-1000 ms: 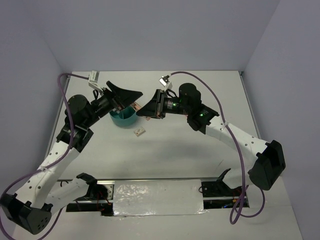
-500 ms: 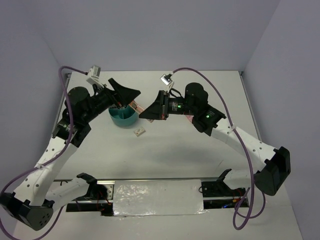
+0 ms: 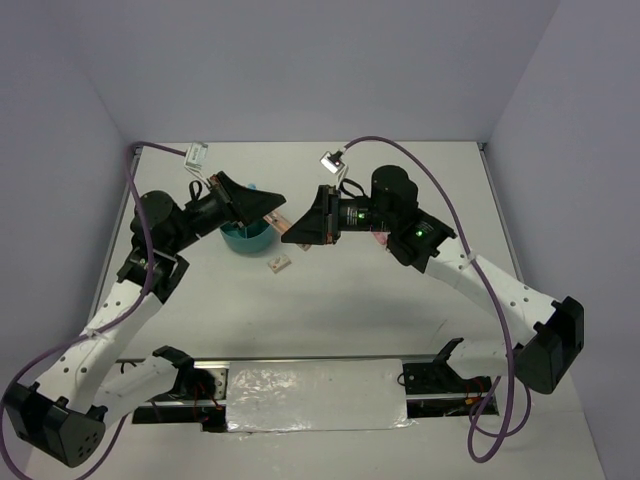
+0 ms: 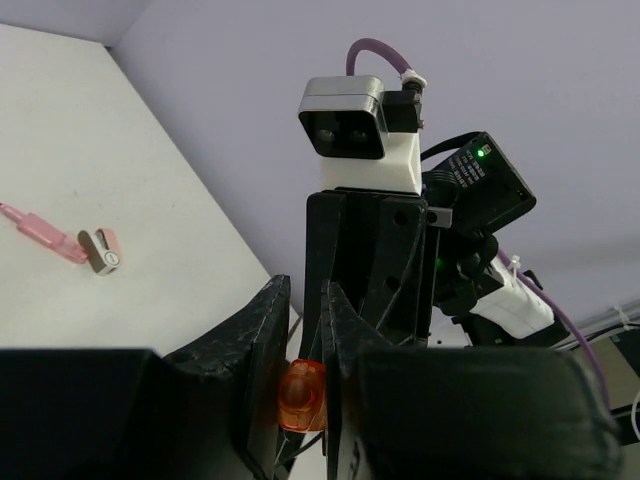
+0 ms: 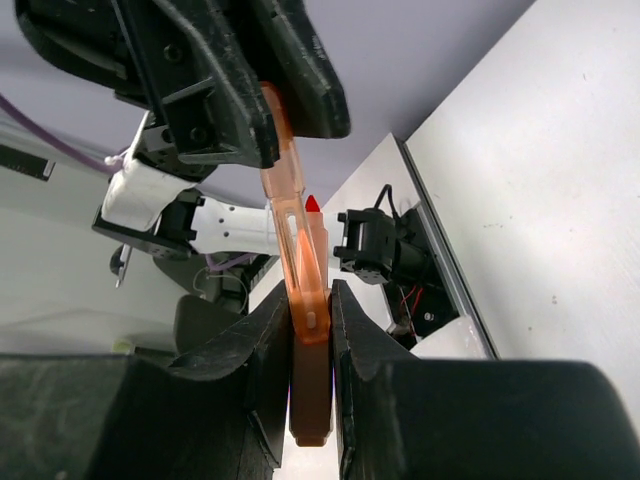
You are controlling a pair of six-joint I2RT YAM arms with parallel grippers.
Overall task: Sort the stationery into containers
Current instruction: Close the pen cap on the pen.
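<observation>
An orange marker hangs in the air between my two grippers, just right of the round teal container. My right gripper is shut on the marker's body, its fingers pressed on both flat sides. My left gripper is shut on the marker's other end; in the left wrist view the orange tip sits pinched between the fingers, the gripper facing the right wrist. A whitish-tan piece lies on the table below the container.
A pink marker and a small eraser lie on the white table in the left wrist view. The right arm's wrist camera is close in front of the left gripper. Grey walls bound the table at the back and sides.
My left gripper has gone from wide open to shut on the free end of the orange marker. The right gripper kept its hold and shifted slightly right.
</observation>
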